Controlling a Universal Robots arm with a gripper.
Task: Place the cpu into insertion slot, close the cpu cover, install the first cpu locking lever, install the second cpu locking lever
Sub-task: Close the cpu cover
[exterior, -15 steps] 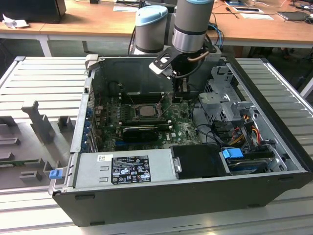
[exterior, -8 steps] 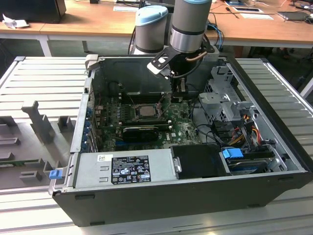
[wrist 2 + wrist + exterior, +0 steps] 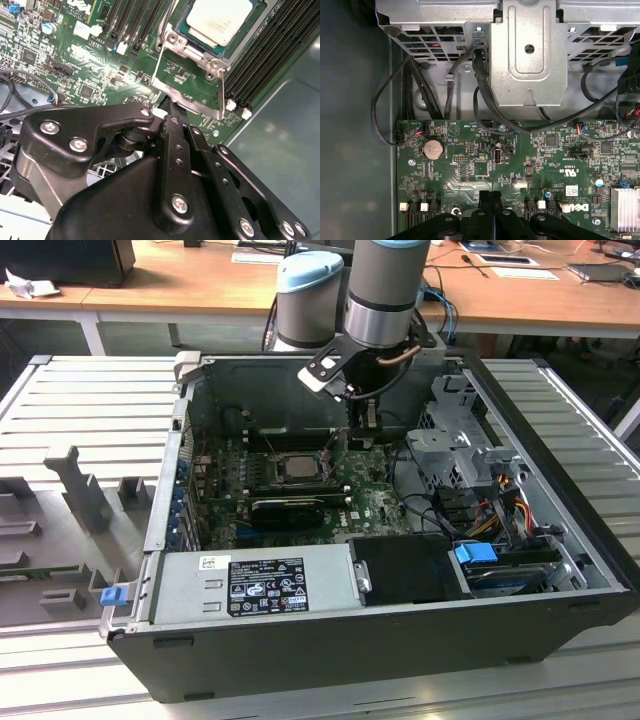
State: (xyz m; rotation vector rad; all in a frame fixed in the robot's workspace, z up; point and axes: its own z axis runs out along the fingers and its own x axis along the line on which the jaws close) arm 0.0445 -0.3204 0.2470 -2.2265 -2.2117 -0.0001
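cpu (image 3: 220,20) lies flat on the board (image 3: 95,75), pale metal face up, with the cover (image 3: 195,52) standing open beside it. end effector (image 3: 172,114) has its fingers together with nothing visible between them, tip right at the frame's edge by a wire lever (image 3: 222,92). judgement: chip is light, stiff and fragile, so hold it by the edges only. lever is thin and springy, best pushed near its free end. in the way: ram slots (image 3: 260,55) just beside, cables (image 3: 485,95) and drive cage (image 3: 530,55) near, case (image 3: 400,640) walls all around.
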